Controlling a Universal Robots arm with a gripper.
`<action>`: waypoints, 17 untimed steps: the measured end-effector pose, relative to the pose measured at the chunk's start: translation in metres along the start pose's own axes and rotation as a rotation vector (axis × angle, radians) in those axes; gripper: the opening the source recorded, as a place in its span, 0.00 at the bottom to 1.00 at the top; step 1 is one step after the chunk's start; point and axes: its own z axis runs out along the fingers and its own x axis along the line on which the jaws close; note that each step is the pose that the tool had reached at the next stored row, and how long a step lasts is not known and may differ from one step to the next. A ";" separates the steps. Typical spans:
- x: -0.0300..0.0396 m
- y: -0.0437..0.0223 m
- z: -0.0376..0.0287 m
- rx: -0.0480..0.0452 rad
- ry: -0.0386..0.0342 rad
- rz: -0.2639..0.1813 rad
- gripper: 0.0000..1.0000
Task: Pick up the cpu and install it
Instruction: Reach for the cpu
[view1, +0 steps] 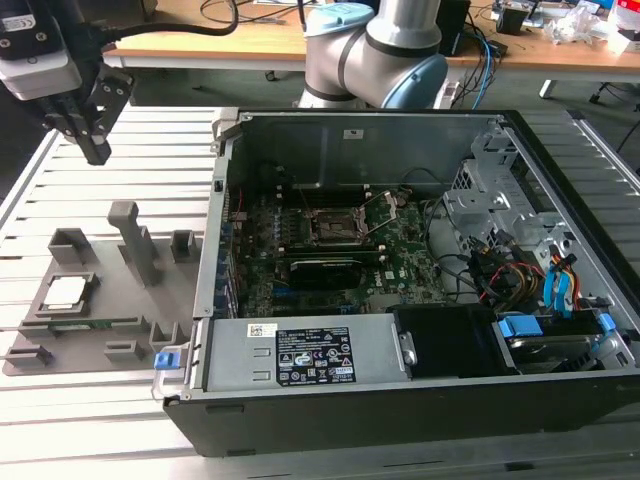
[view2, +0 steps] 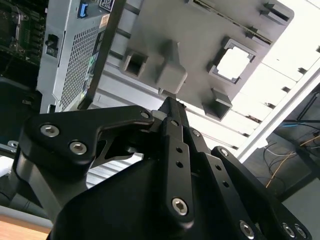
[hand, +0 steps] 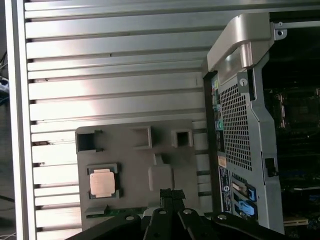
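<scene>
The cpu lies flat, metal top up, in a square pocket of the grey tray on the slatted desk, just beside the open computer case. The pocket seems meant to keep it square and easy to reach from above. The socket on the board inside the case looks to be without a chip, so nothing is installed yet. The fingers hang high over the tray's far end, well apart from the cpu, pressed together, holding and touching nothing
</scene>
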 end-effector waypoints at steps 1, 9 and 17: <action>0.0020 -0.0001 -0.0001 0.0000 0.0000 0.000 0.11; 0.0142 -0.0011 -0.0004 0.0000 0.0000 0.000 0.11; 0.0310 -0.0023 -0.0008 0.0000 0.0000 0.000 0.11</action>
